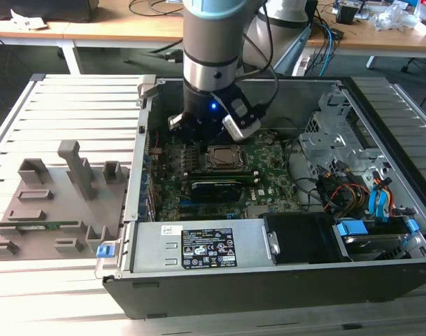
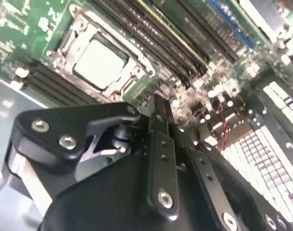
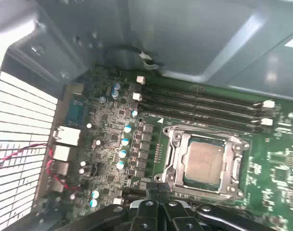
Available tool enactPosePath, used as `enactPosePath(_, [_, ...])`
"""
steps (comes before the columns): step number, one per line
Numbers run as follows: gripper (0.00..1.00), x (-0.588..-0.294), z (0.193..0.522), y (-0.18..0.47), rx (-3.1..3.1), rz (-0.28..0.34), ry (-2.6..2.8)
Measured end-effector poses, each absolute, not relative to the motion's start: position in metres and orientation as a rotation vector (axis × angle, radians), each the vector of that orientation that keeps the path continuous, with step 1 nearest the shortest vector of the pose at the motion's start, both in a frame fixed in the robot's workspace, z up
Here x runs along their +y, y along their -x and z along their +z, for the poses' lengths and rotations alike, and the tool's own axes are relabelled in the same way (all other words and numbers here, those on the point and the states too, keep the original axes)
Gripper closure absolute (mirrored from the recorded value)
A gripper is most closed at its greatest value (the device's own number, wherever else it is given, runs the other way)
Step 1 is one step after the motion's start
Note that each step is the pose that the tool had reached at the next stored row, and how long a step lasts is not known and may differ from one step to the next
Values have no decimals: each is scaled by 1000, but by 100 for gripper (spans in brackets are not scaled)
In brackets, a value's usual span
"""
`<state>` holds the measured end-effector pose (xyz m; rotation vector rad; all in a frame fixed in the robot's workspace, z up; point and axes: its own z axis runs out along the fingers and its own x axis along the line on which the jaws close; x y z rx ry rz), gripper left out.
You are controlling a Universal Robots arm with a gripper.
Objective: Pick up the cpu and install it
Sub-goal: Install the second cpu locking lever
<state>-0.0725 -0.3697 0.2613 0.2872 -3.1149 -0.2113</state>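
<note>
Hung low inside the open computer case, the end effector with fingers closed together, holding nothing. Sat seated in its socket on the motherboard, beside the fingertips, the cpu, metal top exposed.

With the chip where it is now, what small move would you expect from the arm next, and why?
Probably a short straight lift away from the board. The cpu already lies flat inside the socket frame, as both wrist views show, and the gripper hangs beside the socket with nothing between its fingers. In the exterior view the arm sits low inside the open computer case, so rising straight looks safest.
</note>
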Motion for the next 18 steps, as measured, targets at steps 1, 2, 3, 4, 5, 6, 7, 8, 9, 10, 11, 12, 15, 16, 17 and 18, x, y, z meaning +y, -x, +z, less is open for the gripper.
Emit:
enactPosePath(1, [89, -370, 263, 72, -3115, -212, -287])
enactPosePath(2, [89, -370, 263, 72, -3115, -212, -287])
enactPosePath(3, [89, -370, 263, 72, -3115, -211, -287])
enactPosePath(4, [89, -370, 263, 71, -3115, -211, -287])
enactPosePath(5, [89, -370, 263, 63, -3115, -211, -286])
enactPosePath(6, [89, -370, 263, 53, -3115, -211, -286])
enactPosePath(7, [89, -370, 263, 47, -3115, -211, -286])
enactPosePath(8, [89, -370, 262, 44, -3115, -211, -286])
enactPosePath(9, [89, -377, 262, 42, -3114, -211, -286])
enactPosePath(10, [89, -385, 260, 42, -3114, -212, -285])
enactPosePath(11, [89, -388, 257, 42, -3115, -215, -284])
enactPosePath(12, [89, -388, 254, 42, -3115, -216, -284])
enactPosePath(15, [89, -389, 244, 43, -3115, -217, -284])
enactPosePath(16, [89, -389, 243, 44, -3114, -218, -284])
enactPosePath(17, [89, -389, 241, 45, -3115, -220, -284])
enactPosePath(18, [89, -389, 240, 48, -3114, -224, -284])
